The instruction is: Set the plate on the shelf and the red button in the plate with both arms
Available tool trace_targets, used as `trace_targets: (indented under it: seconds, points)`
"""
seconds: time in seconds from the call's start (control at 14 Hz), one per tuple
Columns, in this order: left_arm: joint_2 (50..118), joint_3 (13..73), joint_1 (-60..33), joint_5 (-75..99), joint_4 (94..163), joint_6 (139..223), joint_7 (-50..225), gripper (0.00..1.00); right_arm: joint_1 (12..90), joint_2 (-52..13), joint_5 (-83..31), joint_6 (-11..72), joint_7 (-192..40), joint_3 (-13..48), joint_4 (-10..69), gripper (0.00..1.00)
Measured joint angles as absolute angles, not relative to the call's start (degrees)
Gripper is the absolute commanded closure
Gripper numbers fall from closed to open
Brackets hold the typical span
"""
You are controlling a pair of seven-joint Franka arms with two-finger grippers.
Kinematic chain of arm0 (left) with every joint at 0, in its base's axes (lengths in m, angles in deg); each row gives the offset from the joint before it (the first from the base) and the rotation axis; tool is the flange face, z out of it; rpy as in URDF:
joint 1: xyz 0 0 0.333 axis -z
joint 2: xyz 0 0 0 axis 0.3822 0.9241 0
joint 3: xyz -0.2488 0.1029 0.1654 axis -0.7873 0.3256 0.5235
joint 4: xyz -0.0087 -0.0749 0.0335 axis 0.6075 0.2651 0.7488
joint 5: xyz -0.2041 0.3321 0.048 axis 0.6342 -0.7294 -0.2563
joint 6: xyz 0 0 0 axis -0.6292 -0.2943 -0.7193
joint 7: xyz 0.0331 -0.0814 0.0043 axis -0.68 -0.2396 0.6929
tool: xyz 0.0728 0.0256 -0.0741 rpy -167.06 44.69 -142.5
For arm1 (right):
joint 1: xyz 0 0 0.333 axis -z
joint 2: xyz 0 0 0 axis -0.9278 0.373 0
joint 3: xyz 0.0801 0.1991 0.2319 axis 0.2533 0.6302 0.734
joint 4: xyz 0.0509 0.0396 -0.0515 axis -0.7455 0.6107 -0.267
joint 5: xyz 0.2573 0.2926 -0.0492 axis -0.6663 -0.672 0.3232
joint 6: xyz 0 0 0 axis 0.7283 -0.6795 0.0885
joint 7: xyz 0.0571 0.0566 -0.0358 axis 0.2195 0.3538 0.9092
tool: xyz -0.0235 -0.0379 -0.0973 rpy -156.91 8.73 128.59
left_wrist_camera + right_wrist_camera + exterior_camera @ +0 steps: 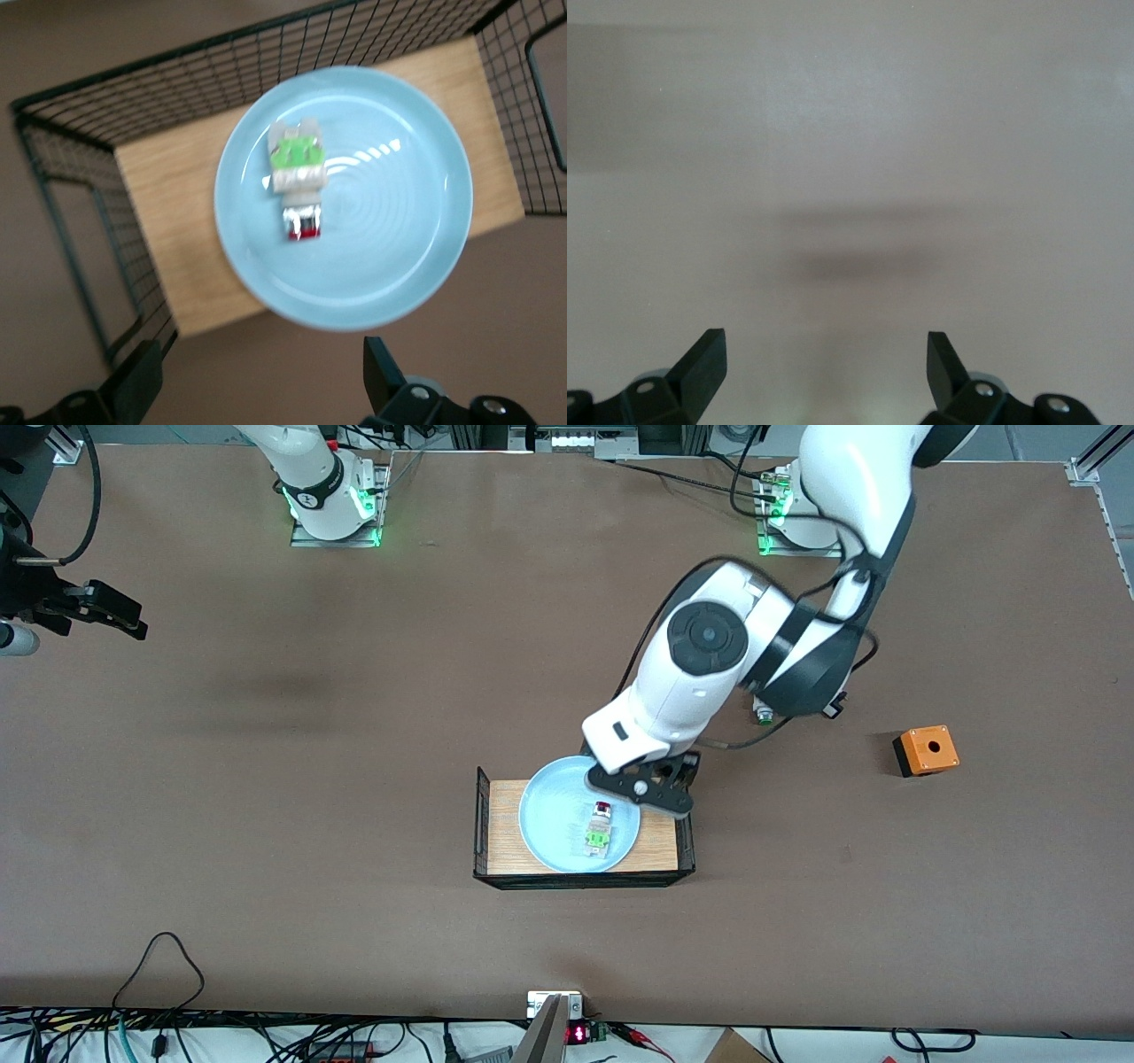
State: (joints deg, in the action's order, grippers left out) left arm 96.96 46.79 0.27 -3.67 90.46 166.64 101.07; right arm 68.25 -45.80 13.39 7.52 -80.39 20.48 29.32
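The pale blue plate (554, 815) (399, 239) lies on the wooden floor of a black wire basket (496, 841). The red button (600, 828) (299, 181) lies on its side on the plate, toward the left arm's end of it, with its dark red cap toward the robots. My left gripper (640, 790) (259, 359) hangs open well above the plate's rim on the robots' side, holding nothing. My right gripper (124, 615) (826, 345) waits open and empty, high over bare table at the right arm's end.
The wire basket's walls (80, 133) rise around the wooden floor (159, 257). An orange box (926, 750) with a round hole stands toward the left arm's end. A small green-capped part (762, 714) peeks out under the left arm. Cables run along the table's near edge.
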Motion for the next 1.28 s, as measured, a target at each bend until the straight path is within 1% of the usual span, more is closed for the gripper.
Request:
trace_targets:
  seconds: [0.21,0.43,0.78,1.07,1.14,1.28]
  points:
    - [92.2,47.0,-0.1,-3.7,90.4,155.0,101.1,0.0,68.2,-45.8,13.4,7.6,-80.2,20.5,29.3,0.0]
    - [89.1,47.3,-2.7,-3.7,90.5,144.1,101.1,0.0,68.2,-45.8,13.4,7.7,-80.2,20.5,29.3,0.0]
    - [85.4,47.2,-10.2,-3.7,90.5,132.6,97.8,0.0,68.1,-45.8,13.4,7.7,-80.2,20.7,29.3,0.0]
    - [81.4,47.5,-15.4,-3.4,93.6,130.7,90.3,0.0,68.0,-45.8,13.4,7.7,-80.2,20.9,29.3,0.0]
    - [80.1,47.6,-17.5,-3.3,94.9,131.6,88.0,0.0,68.0,-45.8,13.4,7.7,-80.2,20.9,29.3,0.0]
    - [76.3,49.0,-20.9,-2.2,99.7,137.6,83.8,0.0,68.0,-45.8,13.4,7.7,-80.2,20.9,29.3,0.0]
